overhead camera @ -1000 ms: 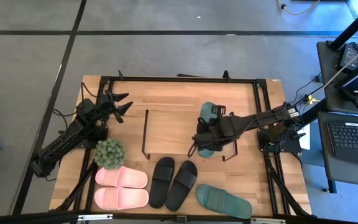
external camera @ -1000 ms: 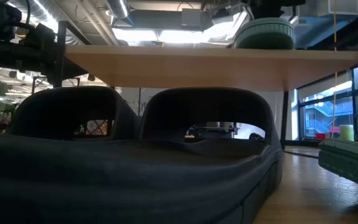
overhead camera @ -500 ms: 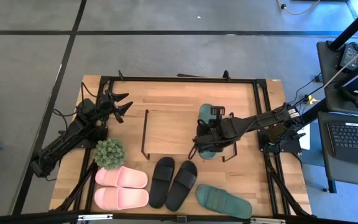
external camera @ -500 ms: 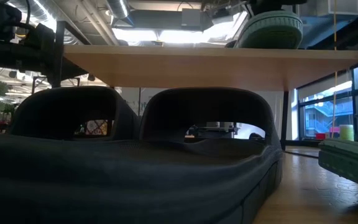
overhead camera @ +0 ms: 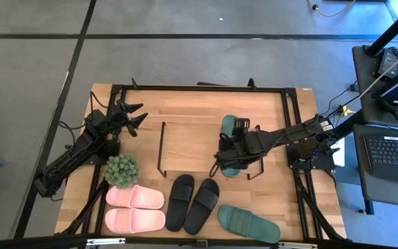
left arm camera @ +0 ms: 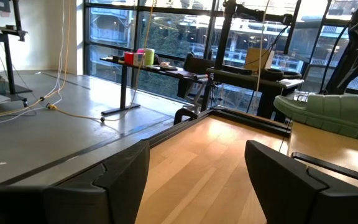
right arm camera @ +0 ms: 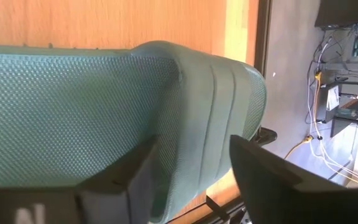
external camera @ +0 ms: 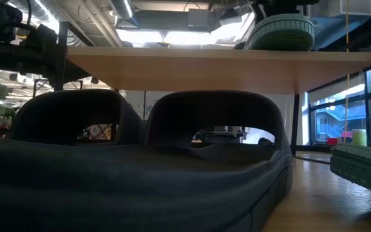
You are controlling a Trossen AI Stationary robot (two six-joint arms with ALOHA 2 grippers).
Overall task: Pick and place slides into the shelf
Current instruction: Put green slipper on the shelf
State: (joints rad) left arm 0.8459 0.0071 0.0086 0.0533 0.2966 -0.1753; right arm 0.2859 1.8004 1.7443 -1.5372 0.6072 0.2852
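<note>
One dark green slide (overhead camera: 229, 140) lies on the shelf's wooden top board (overhead camera: 192, 149), near its right end; it also shows in the low view (external camera: 280, 32) and the left wrist view (left arm camera: 322, 111). My right gripper (right arm camera: 194, 180) is over it, open, a finger on either side of the slide's wide strap (right arm camera: 194, 124). The other green slide (overhead camera: 249, 223), the black pair (overhead camera: 193, 203) and the pink pair (overhead camera: 135, 208) lie flat on the table along its near edge. My left gripper (overhead camera: 134, 117) waits open at the table's far left. My right gripper's fingers (right arm camera: 126, 177) stand apart on either side of the green slide's strap, at its edge (right arm camera: 185, 168), coming from above. A gap shows at one finger. Whether the other still touches the strap I cannot tell. The slide rests on the shelf's top board.
A small potted plant (overhead camera: 121, 170) stands left of the shelf, just behind the pink pair. The black frame rails (overhead camera: 199, 88) run around the table. The shelf's left half is bare wood, with open room under the board (external camera: 218, 64).
In the low view the green slide on the shelf top has shifted a little toward the table's right edge and now sits still on the board. My right gripper stays over it.
</note>
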